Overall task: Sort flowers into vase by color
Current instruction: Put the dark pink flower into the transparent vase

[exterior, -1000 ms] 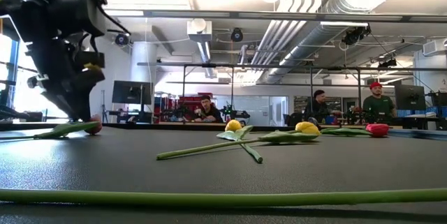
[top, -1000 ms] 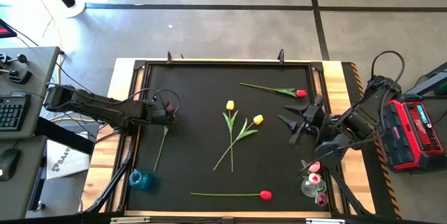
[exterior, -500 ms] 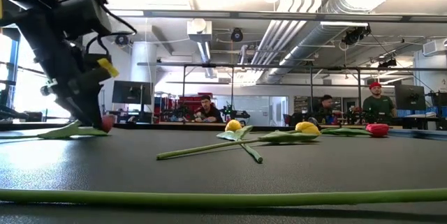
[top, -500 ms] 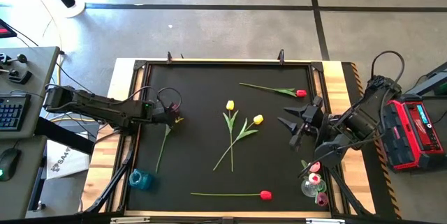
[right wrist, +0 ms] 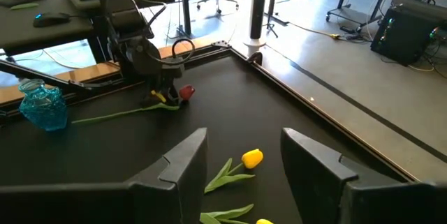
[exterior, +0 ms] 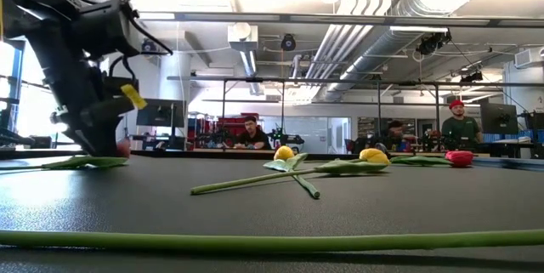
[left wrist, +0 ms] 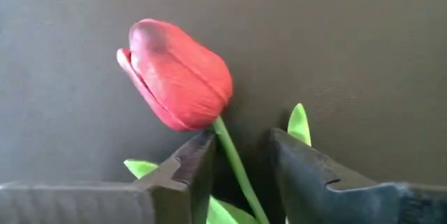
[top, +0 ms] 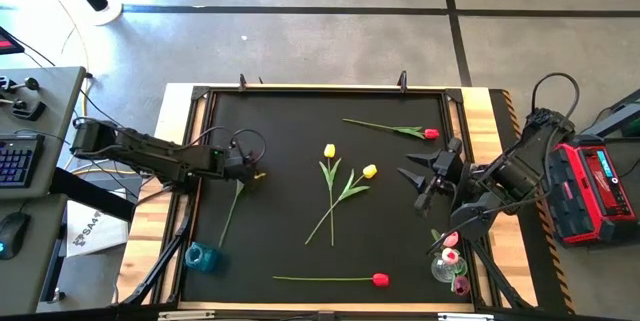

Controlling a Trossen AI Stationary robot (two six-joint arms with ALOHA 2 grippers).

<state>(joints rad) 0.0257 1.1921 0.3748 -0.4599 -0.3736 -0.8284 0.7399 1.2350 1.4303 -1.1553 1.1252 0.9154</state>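
Red tulip (left wrist: 180, 76) lies on the mat (top: 300, 121) near its left edge, head toward the middle, its stem (top: 230, 213) running back toward the blue vase (top: 201, 256) at the near left corner. In the left wrist view the stem just below the bud sits between the two fingers (left wrist: 190, 168) of the left gripper (top: 250, 172); gaps show on both sides, so the jaws straddle the stem, not yet pinched on it. The low view shows that gripper (exterior: 109, 141) down at mat level, right at the bud.

Step in hand, as I judge it: the pick of this tulip, at the closing stage. The next move calls for the fingers to finish closing on the thin stem close under the head, then a lift that brings the long stem clear of the mat before swinging it toward a vase. A soft stem may slip or pivot in the grip, so a firm pinch matters.

Further out, two yellow tulips (top: 330, 151) lie crossed mid-mat, another red one (top: 430, 133) lies far right and a third (top: 380, 279) along the near edge. The right gripper (top: 420, 183) waits over the right side of the mat, fingers apart and empty, beside a clear vase (top: 446, 266) that already holds pink heads
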